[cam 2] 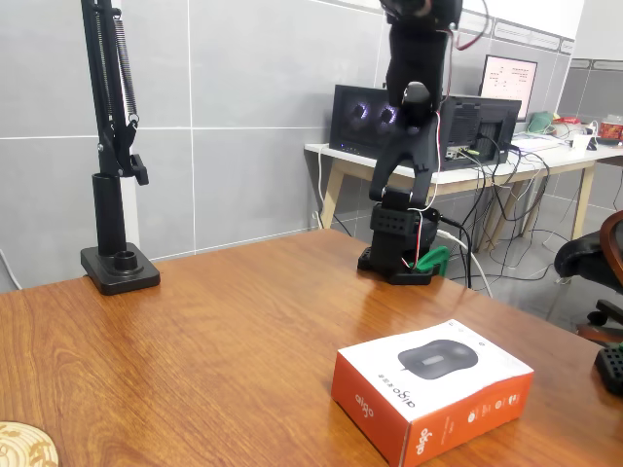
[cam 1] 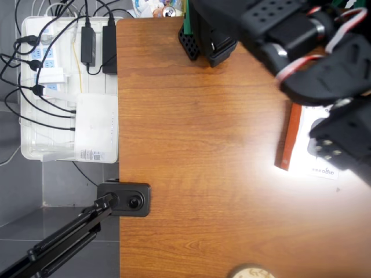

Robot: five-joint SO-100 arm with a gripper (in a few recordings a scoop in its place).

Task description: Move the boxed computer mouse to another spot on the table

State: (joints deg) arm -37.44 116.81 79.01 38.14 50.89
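The boxed computer mouse (cam 2: pixel 433 384) lies flat on the wooden table (cam 2: pixel 214 341) near its front right, white top up, with an orange-brown side facing the fixed view. In the overhead view the box (cam 1: pixel 298 145) sits at the table's (cam 1: pixel 191 145) right edge, partly covered by the black arm. The arm rises tall from its base (cam 2: pixel 399 258) and leaves the fixed view at the top. A black part of my gripper (cam 1: pixel 342 142) looms large and blurred over the box, close to the overhead camera. Its fingers are not distinct. Nothing touches the box.
A white tray (cam 1: pixel 35 87) of power strips and cables, with a white router-like device (cam 1: pixel 95 127), lies left of the table. A black stand is clamped at the table edge (cam 1: pixel 124 198) (cam 2: pixel 119 268). A round cork coaster (cam 1: pixel 250 272) (cam 2: pixel 24 446) sits at the near edge.
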